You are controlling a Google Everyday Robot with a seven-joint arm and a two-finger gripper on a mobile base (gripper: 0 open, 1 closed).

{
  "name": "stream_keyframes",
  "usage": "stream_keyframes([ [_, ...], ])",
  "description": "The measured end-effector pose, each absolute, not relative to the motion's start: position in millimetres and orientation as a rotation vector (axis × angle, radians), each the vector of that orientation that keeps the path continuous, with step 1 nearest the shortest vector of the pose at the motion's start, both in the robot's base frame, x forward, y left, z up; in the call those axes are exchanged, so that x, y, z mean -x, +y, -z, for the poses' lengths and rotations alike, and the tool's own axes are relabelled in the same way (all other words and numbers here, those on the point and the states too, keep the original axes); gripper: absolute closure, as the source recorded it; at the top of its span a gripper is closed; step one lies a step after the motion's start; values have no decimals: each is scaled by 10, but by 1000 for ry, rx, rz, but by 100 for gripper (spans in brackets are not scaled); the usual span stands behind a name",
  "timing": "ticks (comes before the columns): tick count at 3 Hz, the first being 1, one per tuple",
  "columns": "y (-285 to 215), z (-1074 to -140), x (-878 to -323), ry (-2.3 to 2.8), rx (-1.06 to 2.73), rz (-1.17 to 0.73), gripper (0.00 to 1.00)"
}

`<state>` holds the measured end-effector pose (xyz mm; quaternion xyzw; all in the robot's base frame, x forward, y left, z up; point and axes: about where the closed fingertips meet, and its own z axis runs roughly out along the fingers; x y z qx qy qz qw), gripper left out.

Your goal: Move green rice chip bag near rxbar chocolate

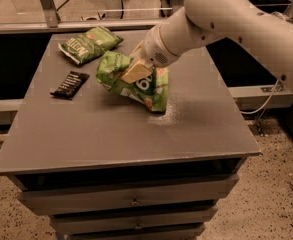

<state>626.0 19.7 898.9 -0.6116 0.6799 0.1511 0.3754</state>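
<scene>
The green rice chip bag is bright green and crinkly, with white lettering on a dark circle. It hangs tilted just above the middle of the grey table. My gripper is shut on the bag's upper middle, reaching in from the upper right. The rxbar chocolate, a small flat black wrapper with white lettering, lies on the table's left side, a short way left of the bag and apart from it.
A smaller, duller green bag lies at the table's back left. My white arm spans the upper right. Drawers sit below the table's front edge. A railing runs behind the table.
</scene>
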Motion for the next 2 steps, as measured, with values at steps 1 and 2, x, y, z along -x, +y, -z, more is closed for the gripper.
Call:
stream_keyframes([
  [1, 506, -8923, -6376, 1710, 1570, -407, 100],
  [2, 704, -8844, -6460, 1706, 1564, -413, 85],
])
